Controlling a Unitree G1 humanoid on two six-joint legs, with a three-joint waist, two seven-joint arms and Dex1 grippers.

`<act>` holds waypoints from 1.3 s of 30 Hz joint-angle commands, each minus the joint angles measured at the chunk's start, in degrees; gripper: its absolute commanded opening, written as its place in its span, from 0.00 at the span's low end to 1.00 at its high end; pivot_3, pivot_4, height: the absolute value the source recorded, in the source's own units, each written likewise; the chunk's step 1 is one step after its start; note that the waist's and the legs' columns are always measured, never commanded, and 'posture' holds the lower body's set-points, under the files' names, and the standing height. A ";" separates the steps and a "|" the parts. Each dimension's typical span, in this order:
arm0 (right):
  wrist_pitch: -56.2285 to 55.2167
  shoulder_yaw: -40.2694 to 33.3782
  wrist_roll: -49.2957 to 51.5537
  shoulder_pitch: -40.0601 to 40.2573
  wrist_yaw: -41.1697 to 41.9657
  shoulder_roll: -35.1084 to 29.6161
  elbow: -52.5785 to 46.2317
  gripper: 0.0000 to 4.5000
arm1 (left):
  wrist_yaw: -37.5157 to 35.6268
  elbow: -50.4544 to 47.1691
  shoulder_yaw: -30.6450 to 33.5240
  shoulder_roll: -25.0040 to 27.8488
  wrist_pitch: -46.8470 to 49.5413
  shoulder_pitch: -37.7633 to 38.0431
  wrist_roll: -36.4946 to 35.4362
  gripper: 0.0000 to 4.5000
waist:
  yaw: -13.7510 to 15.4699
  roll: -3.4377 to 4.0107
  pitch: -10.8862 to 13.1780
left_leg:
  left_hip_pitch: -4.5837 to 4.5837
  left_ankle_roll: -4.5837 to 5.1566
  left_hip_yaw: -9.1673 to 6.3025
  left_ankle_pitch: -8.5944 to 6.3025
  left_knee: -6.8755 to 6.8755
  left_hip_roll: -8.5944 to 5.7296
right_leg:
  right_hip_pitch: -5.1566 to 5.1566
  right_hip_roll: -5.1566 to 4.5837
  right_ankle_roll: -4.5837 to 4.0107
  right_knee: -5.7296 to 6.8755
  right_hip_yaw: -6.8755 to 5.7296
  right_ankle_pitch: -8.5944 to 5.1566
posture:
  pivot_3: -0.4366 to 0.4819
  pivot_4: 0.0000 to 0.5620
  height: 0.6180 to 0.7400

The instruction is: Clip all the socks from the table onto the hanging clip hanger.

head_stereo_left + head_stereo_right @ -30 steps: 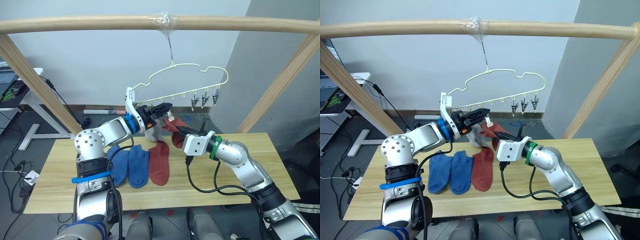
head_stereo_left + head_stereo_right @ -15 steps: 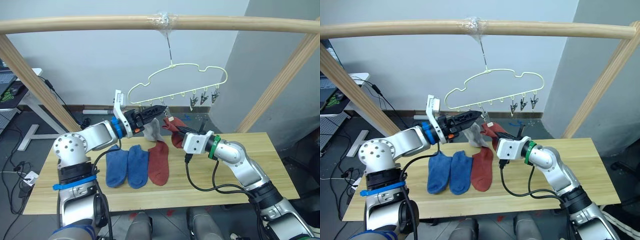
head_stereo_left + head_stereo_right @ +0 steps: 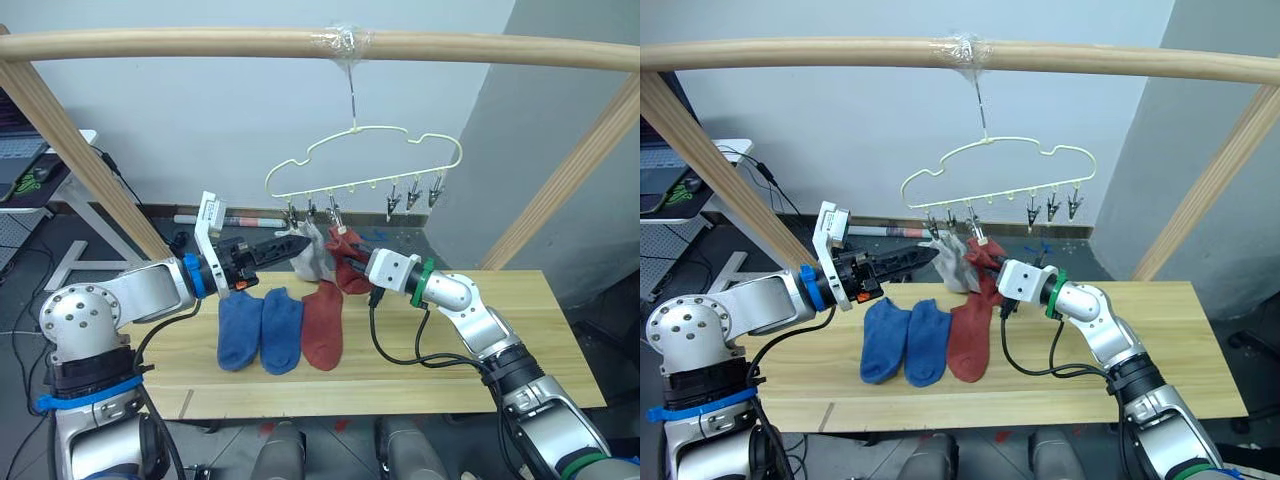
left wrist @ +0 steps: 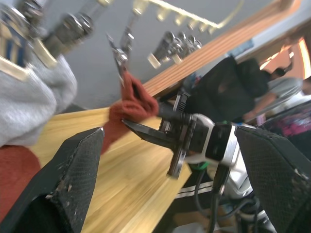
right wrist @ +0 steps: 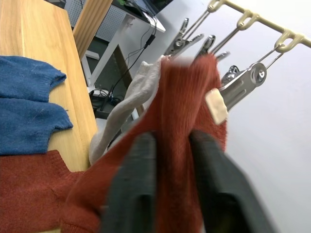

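left arm raised from the shoulder, elbow bent, forearm reaching forward and toward the middle; left gripper held level, black fingers spread apart with nothing between them. right arm extended forward and inward from the lower right, elbow low, wrist with green ring angled up; right gripper pointing toward the left gripper, its two fingers pinched together on a rust-red sock. both gripper tips near each other, not touching.
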 commanded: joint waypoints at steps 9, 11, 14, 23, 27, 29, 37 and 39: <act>15.62 -9.44 11.86 11.59 0.69 -2.04 -14.57 0.99 | -10.89 -7.46 -6.88 5.88 -9.74 6.35 11.85 1.00 | 0.17 0.00 -0.01 | -0.06 0.00 0.03 -0.01 -0.04 -0.01 | -0.08 -0.02 -0.30 0.03 0.02 -0.17 | 0.56 0.27 1.00; 19.98 -10.41 12.87 12.76 0.19 -1.33 -17.67 0.99 | -12.98 -7.57 -7.77 6.53 -11.47 7.01 14.00 1.00 | -0.14 0.01 0.00 | -0.05 0.00 0.04 -0.01 -0.06 0.02 | -0.14 0.00 -0.35 0.09 0.02 -0.19 | 0.56 0.27 1.00; 34.70 -14.51 16.76 15.17 -7.70 4.65 -27.40 0.99 | -20.33 -12.68 -12.81 9.80 -18.66 10.00 22.68 1.00 | -0.25 0.03 -0.01 | -0.02 0.01 0.10 0.00 -0.04 0.07 | -0.16 0.02 -0.38 0.10 0.02 -0.21 | 0.56 0.27 1.00; 51.83 -14.07 14.85 15.79 -20.90 14.66 -42.25 0.99 | -29.43 -12.12 -18.51 7.09 -48.53 14.65 46.12 1.00 | 0.24 0.06 -0.04 | -0.49 0.00 0.12 -0.01 -0.06 0.05 | -0.57 -0.02 -0.45 0.04 0.03 -0.24 | 0.55 0.28 1.00; 51.49 -14.43 14.16 12.78 -23.99 16.68 -40.52 0.79 | -35.60 -10.70 -22.00 8.18 -58.00 15.48 53.59 1.00 | 0.01 0.09 -0.01 | -0.76 0.01 0.14 0.00 -0.06 0.05 | -0.82 -0.01 -0.44 0.05 0.03 -0.23 | 0.53 0.30 1.00; 51.56 -14.70 13.79 11.08 -25.52 17.38 -39.56 0.71 | -36.23 -9.80 -22.00 7.03 -60.31 15.03 54.64 1.00 | -0.05 0.09 -0.01 | -0.77 0.01 0.14 -0.01 -0.06 0.06 | -0.83 0.00 -0.44 0.05 0.02 -0.23 | 0.53 0.30 1.00; 50.66 -14.91 14.27 7.52 -26.99 19.24 -35.96 0.51 | -35.06 -8.10 -21.04 3.63 -63.69 12.97 57.61 1.00 | -0.15 0.09 -0.01 | -0.77 0.02 0.11 0.00 -0.05 0.06 | -0.81 0.01 -0.37 0.07 0.01 -0.20 | 0.54 0.31 1.00; 50.66 -15.28 14.40 6.60 -27.45 19.76 -34.99 0.51 | -34.53 -8.06 -20.94 3.05 -63.65 12.68 57.84 1.00 | -0.15 0.09 -0.01 | -0.77 0.02 0.11 0.00 -0.05 0.06 | -0.81 0.01 -0.34 0.08 0.01 -0.18 | 0.55 0.32 1.00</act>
